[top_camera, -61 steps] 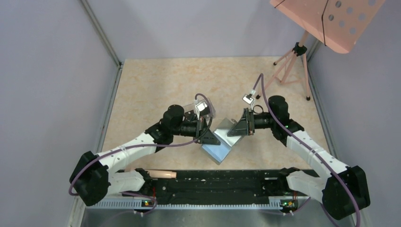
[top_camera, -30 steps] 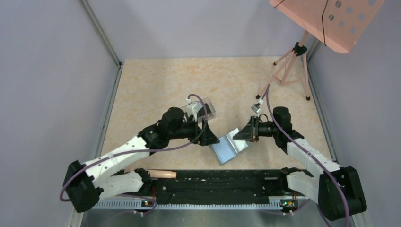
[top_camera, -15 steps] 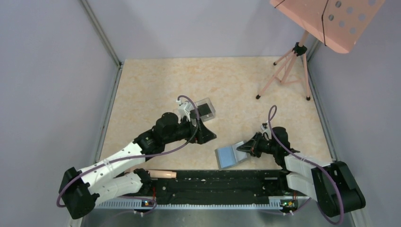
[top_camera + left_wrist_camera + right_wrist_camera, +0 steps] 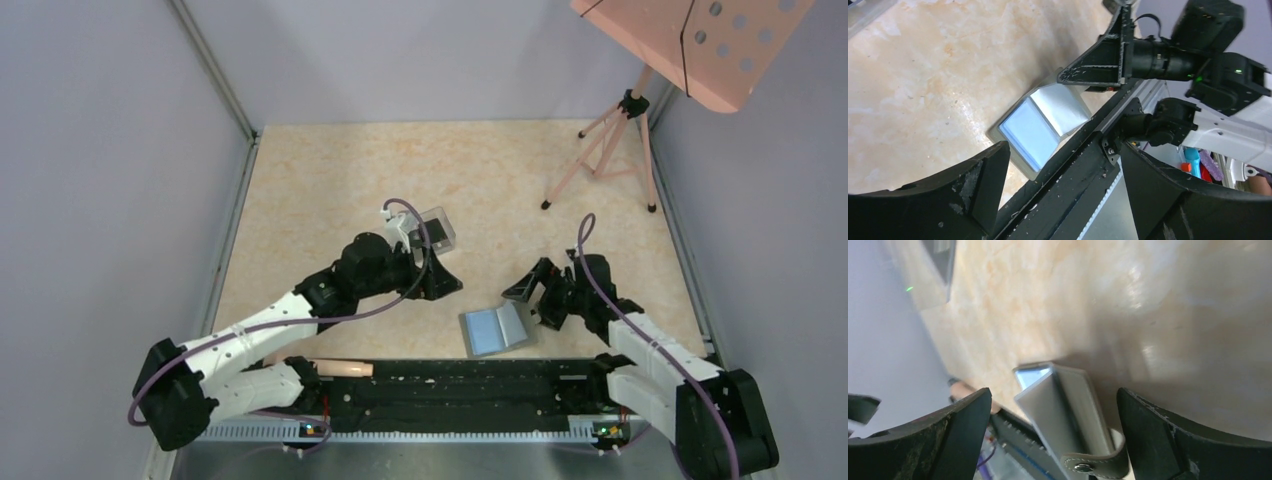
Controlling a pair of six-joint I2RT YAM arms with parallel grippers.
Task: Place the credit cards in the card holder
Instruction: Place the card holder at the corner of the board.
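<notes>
Card holder (image 4: 495, 330) down, lying open!
Right tool (image 4: 535, 300) let go, spread wide; left tool (image 4: 447, 284) spread, empty. Ready to fill.

Plastic box (image 4: 437, 229), tripod (image 4: 631, 104) beyond card holder (image 4: 495, 330)

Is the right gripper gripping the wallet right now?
No, the right gripper is open, both fingers spread wide and clear of the wallet, which rests on the table.
</notes>
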